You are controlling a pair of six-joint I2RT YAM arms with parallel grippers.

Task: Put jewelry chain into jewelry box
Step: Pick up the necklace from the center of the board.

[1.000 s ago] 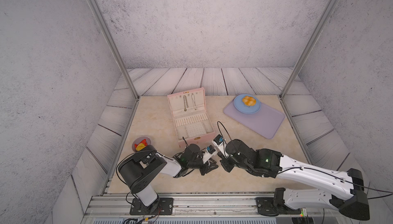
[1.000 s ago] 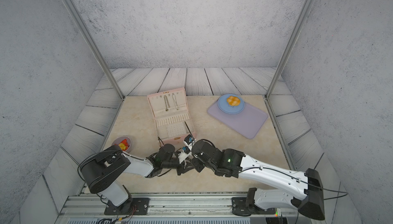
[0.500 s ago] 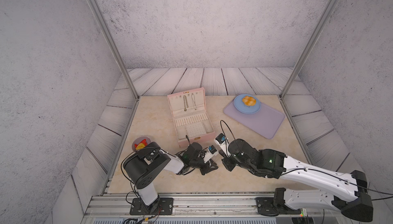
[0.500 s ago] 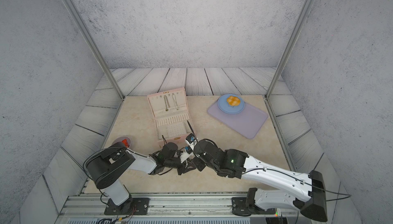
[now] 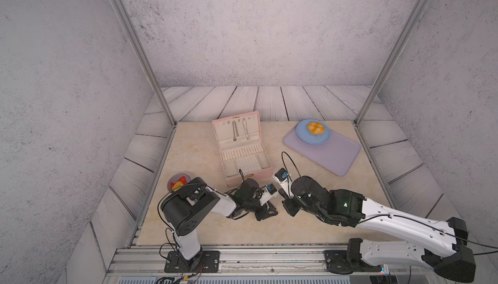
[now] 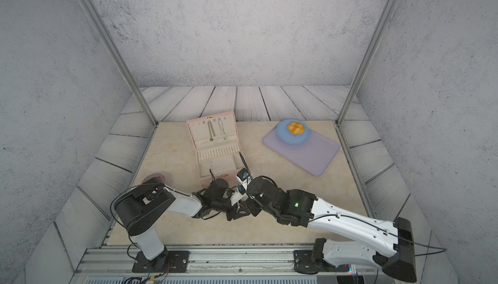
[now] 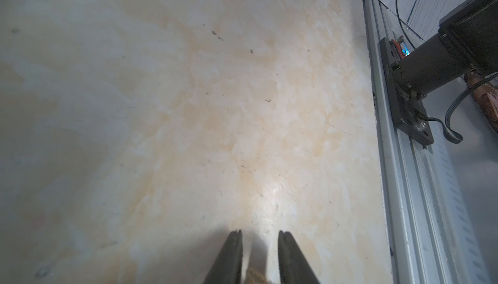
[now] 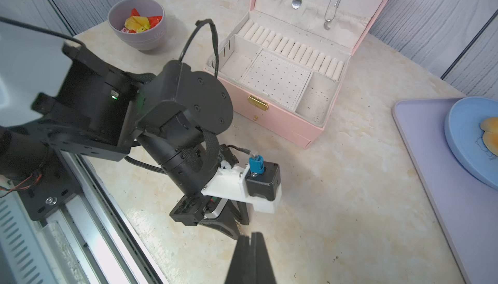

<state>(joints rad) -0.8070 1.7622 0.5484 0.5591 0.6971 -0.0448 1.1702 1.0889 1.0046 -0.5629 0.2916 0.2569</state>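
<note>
1. The left gripper (image 7: 260, 232) is low over the marbled tabletop (image 5: 194, 158), near the front rail and in front of the jewelry box (image 5: 260, 174).
2. In the left wrist view its two dark fingers (image 7: 231, 255) stand a little apart at the tips. A small gold-coloured clump, the jewelry chain (image 7: 254, 276), is lodged between them at the picture's edge, and the claw is still closing on the chain.
3. The chain is outside the box, at the left gripper. It is too fine to make out in either top view.
4. The right gripper (image 8: 250, 235) is clamped fully closed, fingers pressed together with nothing visible between them. Its tips are well above the left gripper's fingers.
5. The pale pink box is open with the lid upright. A thick silver chain (image 5: 235, 131) and a thin silver necklace (image 5: 245, 130) hang inside the lid.
6. The box's ring rolls, perforated panel and side compartments hold no jewellery.
7. A grey bowl (image 8: 151, 40) of wrapped sweets is at the table's left edge.
8. Well to the right, a blue plate (image 5: 320, 141) carrying a bread roll (image 5: 314, 127) rests on a lavender tray (image 5: 342, 158).
</note>
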